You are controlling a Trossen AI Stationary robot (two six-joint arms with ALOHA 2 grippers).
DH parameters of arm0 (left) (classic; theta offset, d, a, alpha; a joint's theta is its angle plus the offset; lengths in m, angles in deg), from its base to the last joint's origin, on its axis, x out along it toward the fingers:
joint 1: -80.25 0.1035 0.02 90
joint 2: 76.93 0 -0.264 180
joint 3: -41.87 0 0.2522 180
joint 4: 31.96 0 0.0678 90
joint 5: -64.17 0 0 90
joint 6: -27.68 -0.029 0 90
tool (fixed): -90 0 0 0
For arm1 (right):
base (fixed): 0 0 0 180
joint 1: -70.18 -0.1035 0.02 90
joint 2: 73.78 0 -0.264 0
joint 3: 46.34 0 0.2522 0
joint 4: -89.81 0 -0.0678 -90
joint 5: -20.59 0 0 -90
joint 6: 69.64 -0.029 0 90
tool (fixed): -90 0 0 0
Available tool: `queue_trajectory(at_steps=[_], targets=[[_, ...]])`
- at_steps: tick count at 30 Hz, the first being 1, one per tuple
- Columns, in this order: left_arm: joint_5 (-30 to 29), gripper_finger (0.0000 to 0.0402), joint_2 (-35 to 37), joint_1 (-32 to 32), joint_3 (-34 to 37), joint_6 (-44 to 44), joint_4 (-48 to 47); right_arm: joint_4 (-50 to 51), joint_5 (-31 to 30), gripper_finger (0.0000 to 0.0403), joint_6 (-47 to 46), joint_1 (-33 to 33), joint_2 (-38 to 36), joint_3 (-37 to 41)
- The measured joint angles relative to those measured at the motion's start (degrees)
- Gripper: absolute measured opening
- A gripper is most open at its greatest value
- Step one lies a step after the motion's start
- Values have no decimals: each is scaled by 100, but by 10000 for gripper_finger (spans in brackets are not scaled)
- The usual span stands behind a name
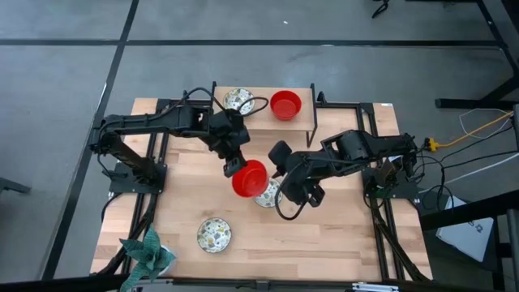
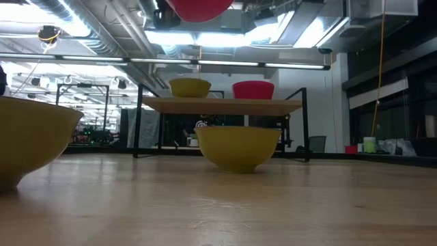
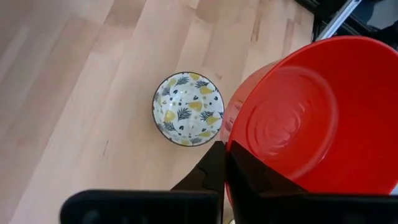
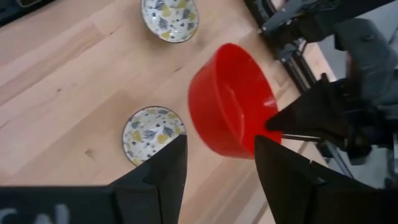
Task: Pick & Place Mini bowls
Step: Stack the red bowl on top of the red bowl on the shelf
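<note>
above the bench (image 1: 324, 235) centre, the left hand (image 1: 237, 168) pinches a red mini bowl's (image 1: 250, 178) rim, lifted for carrying; the right hand (image 1: 293, 195) waits beside, spread and empty.

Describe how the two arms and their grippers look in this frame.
Both arms are matte black, built from chunky jointed segments, with black cables looping along them down to dark frame mounts at the table's sides. The left gripper and the right gripper each end in two flat, wedge-shaped black fingers. No markings are legible on either.
</note>
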State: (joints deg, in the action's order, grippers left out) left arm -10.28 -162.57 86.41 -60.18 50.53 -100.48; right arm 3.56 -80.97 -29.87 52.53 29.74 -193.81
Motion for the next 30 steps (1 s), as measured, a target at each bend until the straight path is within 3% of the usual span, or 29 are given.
queue_trajectory(at_steps=[14,21,30], targets=[[-376,2,-129,39,-13,662,-119,-334,7,184,663,0,59,0],[-408,2,-216,315,3,1059,-1143,-218,-98,184,1341,64,349,0],[-702,3,-238,339,-4,1104,-1262,-258,-126,184,1333,498,816,0]])
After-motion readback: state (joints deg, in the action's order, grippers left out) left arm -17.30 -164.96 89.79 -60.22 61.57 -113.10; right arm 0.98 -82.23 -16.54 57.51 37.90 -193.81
